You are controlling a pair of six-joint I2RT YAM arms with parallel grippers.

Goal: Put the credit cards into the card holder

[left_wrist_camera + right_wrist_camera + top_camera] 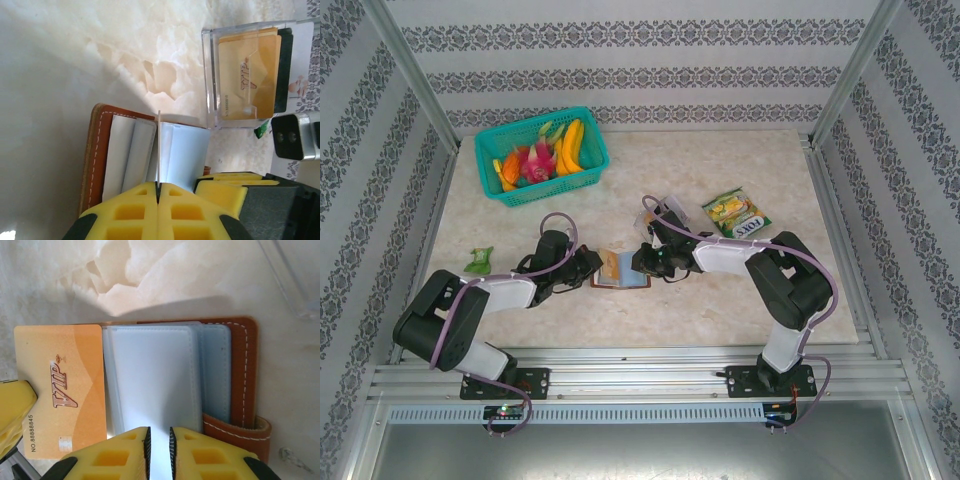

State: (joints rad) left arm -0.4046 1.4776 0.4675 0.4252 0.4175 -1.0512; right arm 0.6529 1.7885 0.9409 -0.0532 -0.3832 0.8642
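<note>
The brown card holder [620, 281] [96, 150] [242, 370] lies open on the table between both arms, its pale sleeves [155, 380] fanned out. My left gripper [592, 263] [158, 187] is shut on an orange VIP credit card [60, 390] [158, 145], held on edge at the sleeves. My right gripper [642, 262] [159, 440] sits at the holder's other side, its jaws a narrow gap apart over a white sleeve, with nothing gripped between them. More credit cards [247, 75], orange and dark, stand in a clear plastic box [212, 75] just beyond the holder.
A green-yellow snack packet [737, 213] lies to the right of the box. A teal basket [490, 160] of toy fruit stands at the back left. A small green wrapper [478, 260] lies near the left arm. Metal frame rails border the table.
</note>
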